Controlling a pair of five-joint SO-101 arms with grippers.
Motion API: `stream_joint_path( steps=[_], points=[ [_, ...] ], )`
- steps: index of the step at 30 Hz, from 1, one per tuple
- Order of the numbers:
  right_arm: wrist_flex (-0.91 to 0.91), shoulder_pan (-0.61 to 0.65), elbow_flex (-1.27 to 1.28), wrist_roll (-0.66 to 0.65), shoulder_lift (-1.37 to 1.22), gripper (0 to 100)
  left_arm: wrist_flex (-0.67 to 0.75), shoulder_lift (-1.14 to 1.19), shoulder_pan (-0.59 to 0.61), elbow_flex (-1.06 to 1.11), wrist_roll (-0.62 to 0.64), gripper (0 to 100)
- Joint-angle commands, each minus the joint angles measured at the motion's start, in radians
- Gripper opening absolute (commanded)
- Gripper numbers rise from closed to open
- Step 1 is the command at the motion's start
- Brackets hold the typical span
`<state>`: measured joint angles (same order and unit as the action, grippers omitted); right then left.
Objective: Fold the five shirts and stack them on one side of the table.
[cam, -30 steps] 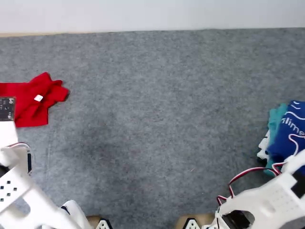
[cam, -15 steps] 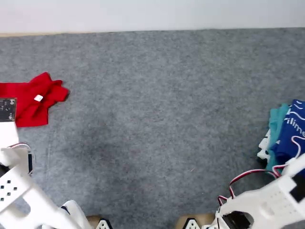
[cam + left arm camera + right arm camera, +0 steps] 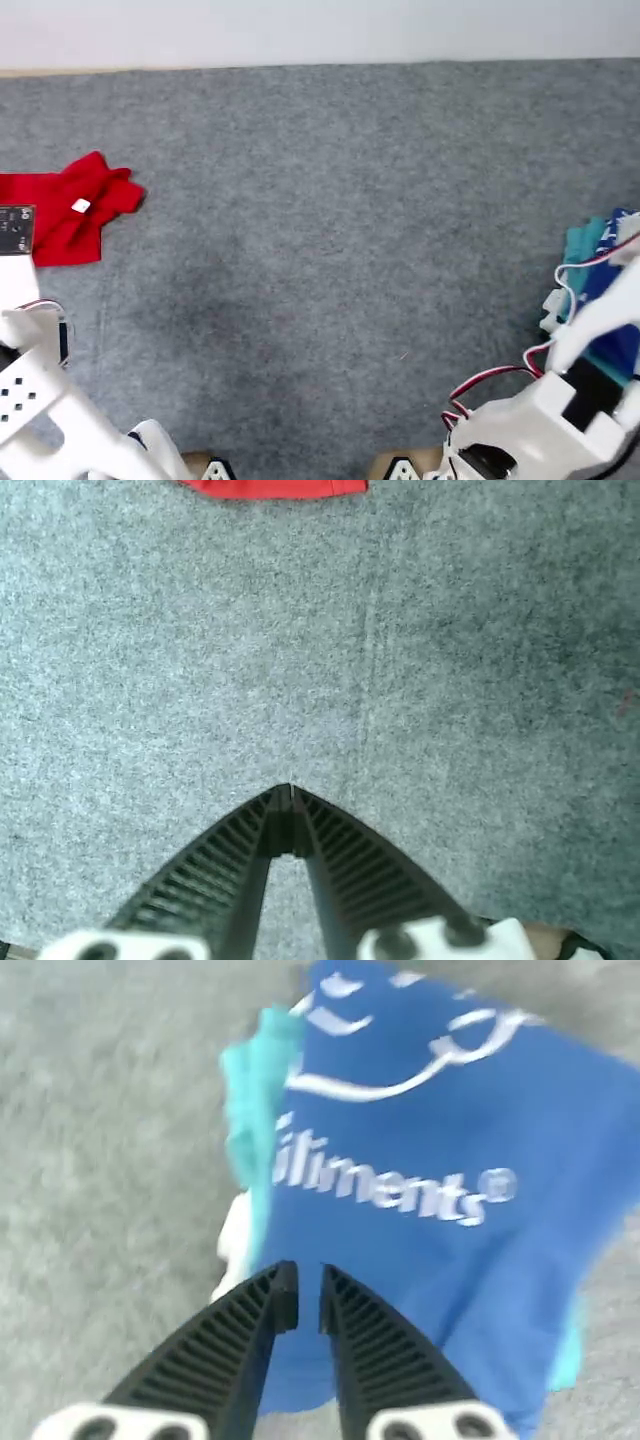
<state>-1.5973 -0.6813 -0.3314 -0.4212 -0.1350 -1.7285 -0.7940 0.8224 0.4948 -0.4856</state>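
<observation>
At the left edge of the grey mat (image 3: 330, 220) lies the red shirt (image 3: 65, 215), crumpled and unfolded, with the left arm (image 3: 40, 390) rising just beside it. From the wrist, we see the left gripper (image 3: 291, 798) pressed fully closed, its two black ribbed fingers (image 3: 215, 855) meeting at the tips with nothing between them. It hangs over bare mat, and the red shirt sits well ahead of those tips, apart from them. Across the wide middle stretch of mat we come to the right arm (image 3: 560, 400), which leans over the pile of shirts at the right edge. The right gripper (image 3: 300, 1295) is nearly closed (a narrow slit remains between its tips), and we see nothing pinched in it. Directly beneath and ahead of it lies the blue shirt (image 3: 450, 1180) with white print, on top of the pile. A teal shirt (image 3: 250, 1100) peeks out along one side of the blue one, and a bit of white shirt (image 3: 235, 1245) shows just beside the gripper's tips.
</observation>
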Motion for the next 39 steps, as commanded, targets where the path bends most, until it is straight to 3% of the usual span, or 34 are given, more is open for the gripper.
stream_joint_path(
  steps=[1, 9, 19, 26, 39],
  points=[
    [-0.019, 0.024, 0.020, 0.003, 0.021, 1.0, -0.002, -0.014, -0.008, -0.002, -0.005, 0],
    [-0.021, 0.028, 0.112, 0.005, -0.097, 1.0, -0.002, -0.006, -0.008, -0.002, -0.005, 0],
    [-0.064, 0.022, 0.003, -0.003, 0.125, 1.0, 0.014, -0.006, -0.008, -0.001, -0.005, 0],
    [-0.114, -0.018, 0.005, -0.026, 0.134, 1.0, 0.018, -0.006, -0.008, -0.001, -0.005, 0],
    [0.191, -0.019, 0.273, -0.025, -0.174, 1.0, 0.020, -0.006, -0.009, -0.001, -0.005, 0]
  ],
)
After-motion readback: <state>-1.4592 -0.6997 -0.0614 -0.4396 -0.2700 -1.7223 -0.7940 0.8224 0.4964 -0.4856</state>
